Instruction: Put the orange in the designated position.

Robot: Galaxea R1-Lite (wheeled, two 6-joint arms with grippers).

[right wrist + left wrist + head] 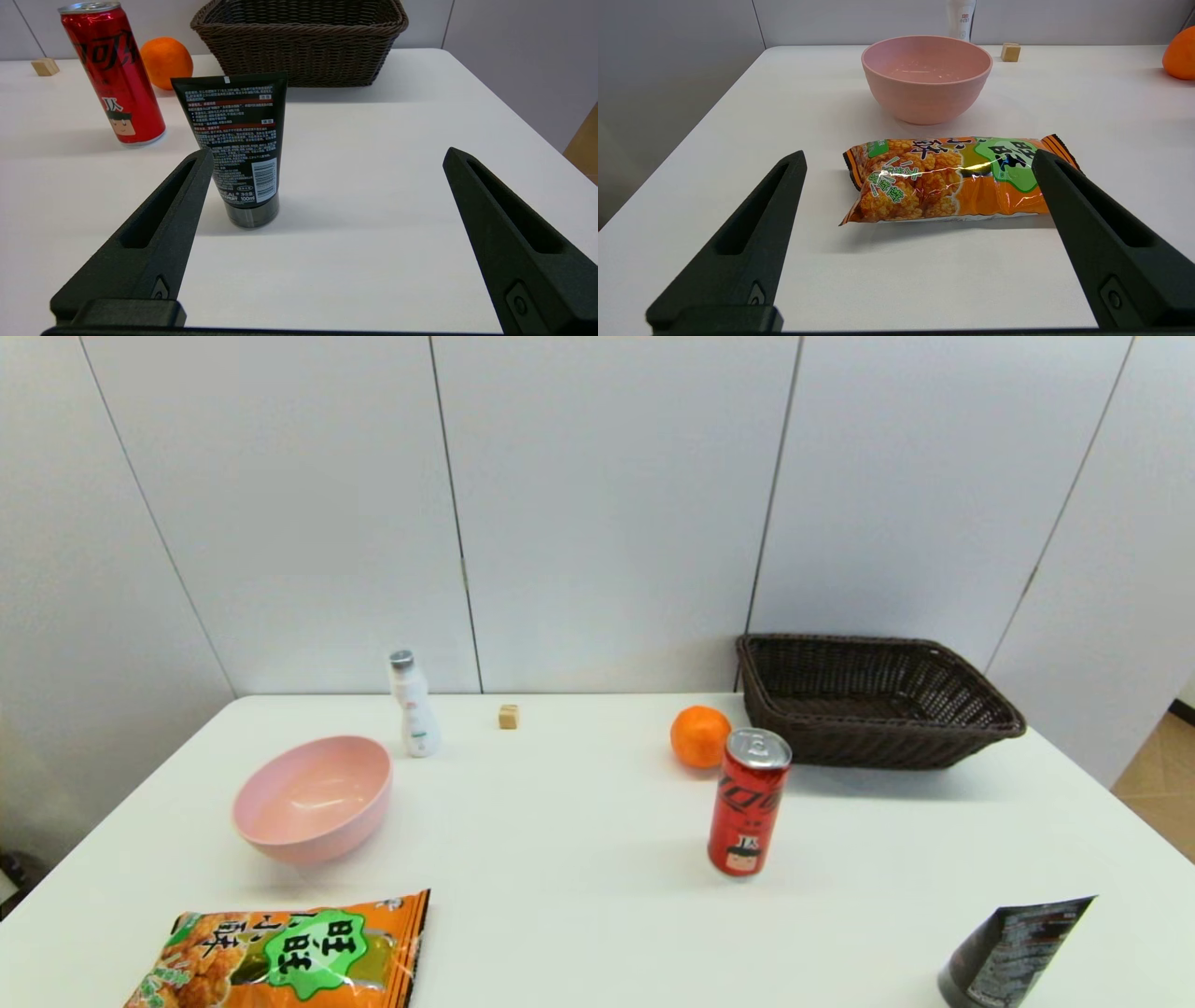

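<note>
Though not yet touched, likely easy to handle: orange [700, 735], small, round, firm with a little give, fairly light, dimpled skin giving fair grip, yet apt to roll if nudged. Lying toward the far side of the tabletop [579, 859], right of centre, just beside the near-left corner of the wicker basket [868, 742] and seemingly not touching it. Best taken from above across the widest part, fingers on opposite sides, with a gentle squeeze so as neither to bruise it nor to squirt it out.

Left tool [919, 156]: spread wide, holding nothing, low at the near left of the tabletop, facing the snack bag [289, 952]. Right tool [328, 151]: likewise spread and empty, low at the near right, closer to the orange and probably the one to use. Neither seen from the head camera.

Standing in the way: red can [747, 803], upright just in front of the orange, tall and easily toppled; black tube [1013, 952], upright on its cap directly ahead of the right tool. Better to rise over both than to push between them.

Elsewhere and well clear: pink bowl [313, 798], small white bottle [414, 705], little wooden cube [508, 716]. No marking of the designated position visible; possibly basket or bowl, impossible to tell.
</note>
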